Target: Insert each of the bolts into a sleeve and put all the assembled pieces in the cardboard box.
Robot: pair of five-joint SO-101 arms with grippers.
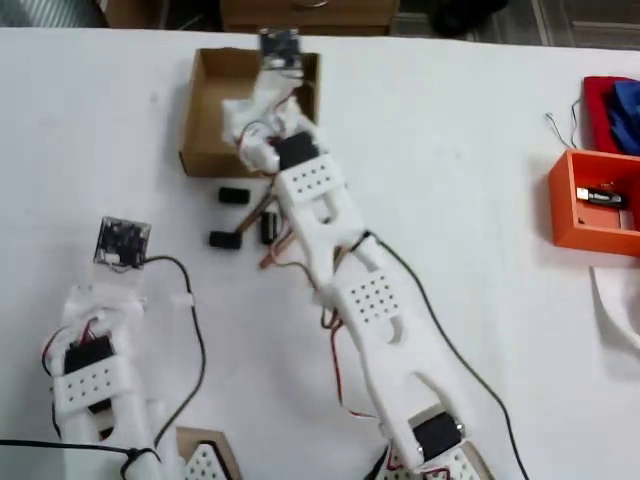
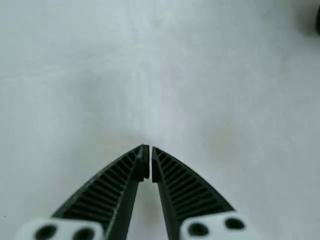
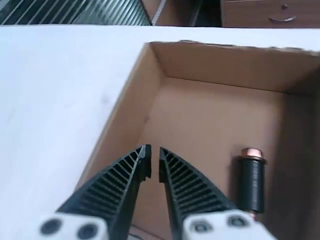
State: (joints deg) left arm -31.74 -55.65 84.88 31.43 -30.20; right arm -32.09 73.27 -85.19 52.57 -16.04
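Observation:
The cardboard box (image 1: 205, 120) stands open at the back of the white table. In the right wrist view one assembled piece, a black sleeve with a copper bolt (image 3: 250, 182), lies on the box floor (image 3: 200, 120). My right gripper (image 3: 154, 161) hangs over the box's inner left wall, shut with nothing between its fingers. In the high view the right arm (image 1: 330, 220) stretches across the table to the box. Three loose black sleeves lie just in front of the box (image 1: 233, 194) (image 1: 225, 240) (image 1: 268, 227). My left gripper (image 2: 147, 162) is shut and empty over bare table, and its arm (image 1: 95, 350) is at the front left.
An orange tray (image 1: 570, 215) holding a small black item sits at the right edge, with a red and blue object (image 1: 610, 105) behind it. Cables trail from both arms across the table. A dark object (image 2: 317, 20) touches the edge of the left wrist view.

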